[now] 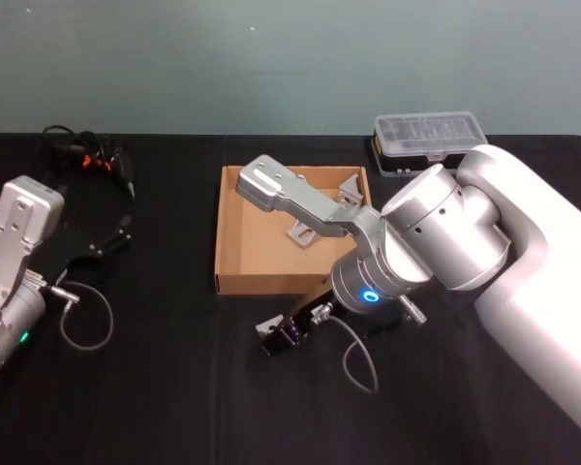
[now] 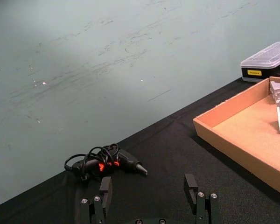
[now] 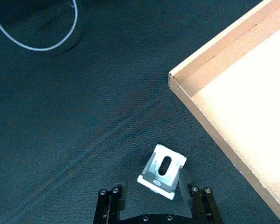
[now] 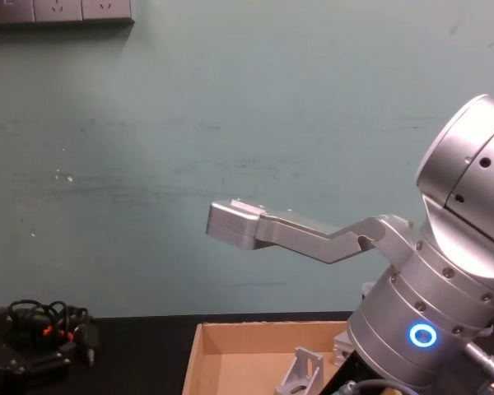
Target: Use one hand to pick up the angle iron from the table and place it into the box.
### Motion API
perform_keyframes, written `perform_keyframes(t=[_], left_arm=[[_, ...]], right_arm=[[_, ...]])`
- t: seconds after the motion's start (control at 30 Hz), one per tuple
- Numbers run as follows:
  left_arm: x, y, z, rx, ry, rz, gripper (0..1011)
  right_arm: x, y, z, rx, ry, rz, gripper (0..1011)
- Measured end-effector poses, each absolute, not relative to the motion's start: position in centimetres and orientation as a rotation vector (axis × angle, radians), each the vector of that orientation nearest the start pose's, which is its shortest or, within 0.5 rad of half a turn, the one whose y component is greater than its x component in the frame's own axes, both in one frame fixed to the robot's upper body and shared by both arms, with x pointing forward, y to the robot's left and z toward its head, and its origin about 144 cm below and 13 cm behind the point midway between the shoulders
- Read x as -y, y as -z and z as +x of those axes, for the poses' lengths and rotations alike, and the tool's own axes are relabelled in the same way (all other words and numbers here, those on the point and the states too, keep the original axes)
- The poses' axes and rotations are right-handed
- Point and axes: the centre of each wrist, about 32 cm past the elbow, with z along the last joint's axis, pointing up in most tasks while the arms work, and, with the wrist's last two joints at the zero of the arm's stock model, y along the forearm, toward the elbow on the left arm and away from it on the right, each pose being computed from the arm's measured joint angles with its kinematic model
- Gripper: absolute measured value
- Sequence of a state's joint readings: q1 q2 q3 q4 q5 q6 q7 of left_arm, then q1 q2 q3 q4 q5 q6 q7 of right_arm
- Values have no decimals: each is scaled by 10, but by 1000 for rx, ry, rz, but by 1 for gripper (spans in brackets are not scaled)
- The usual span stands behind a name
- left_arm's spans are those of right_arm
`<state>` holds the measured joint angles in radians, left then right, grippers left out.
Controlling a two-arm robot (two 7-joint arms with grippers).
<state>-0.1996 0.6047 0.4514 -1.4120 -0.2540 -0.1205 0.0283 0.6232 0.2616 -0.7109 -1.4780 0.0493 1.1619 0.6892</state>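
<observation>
A small silver angle iron (image 3: 162,171) with a slot in its face lies on the black table (image 3: 60,121), just off the box's near corner. My right gripper (image 3: 154,193) is open and straddles it, one finger on each side. In the head view the right gripper (image 1: 283,334) is low at the front edge of the tan cardboard box (image 1: 234,276). Two other angle irons (image 1: 305,231) lie inside the box, also seen from the chest (image 4: 300,374). My left gripper (image 2: 148,186) is parked at the left, open and holding nothing.
A black case with a clear lid (image 1: 429,140) stands behind the box on the right. A black tool with a coiled cable (image 1: 92,160) lies at the back left. A grey cable loop (image 1: 87,320) hangs by the left arm.
</observation>
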Motion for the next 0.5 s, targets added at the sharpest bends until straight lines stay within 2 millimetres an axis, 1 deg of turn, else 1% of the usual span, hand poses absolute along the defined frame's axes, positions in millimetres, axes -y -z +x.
perform_keyframes(t=[0.07, 0.1, 0.13, 0.2, 0.3, 0.5], left_arm=[[-310, -1140, 489, 285, -1248, 304, 1011], [-310, -1140, 489, 285, -1248, 304, 1011], [-310, -1140, 489, 285, -1248, 304, 1011], [-310, -1140, 489, 285, -1248, 304, 1011], [-310, -1140, 489, 285, -1248, 304, 1011], [-310, -1140, 489, 285, -1248, 304, 1011]], right_arm=[[113, -1274, 549, -350, 553, -947, 685], [113, -1274, 549, -350, 553, -947, 627], [113, -1274, 549, -350, 553, -947, 607], [113, -1274, 549, -350, 553, -947, 526], [113, -1274, 549, -350, 554, -947, 466], [113, -1274, 549, -350, 554, -947, 421]])
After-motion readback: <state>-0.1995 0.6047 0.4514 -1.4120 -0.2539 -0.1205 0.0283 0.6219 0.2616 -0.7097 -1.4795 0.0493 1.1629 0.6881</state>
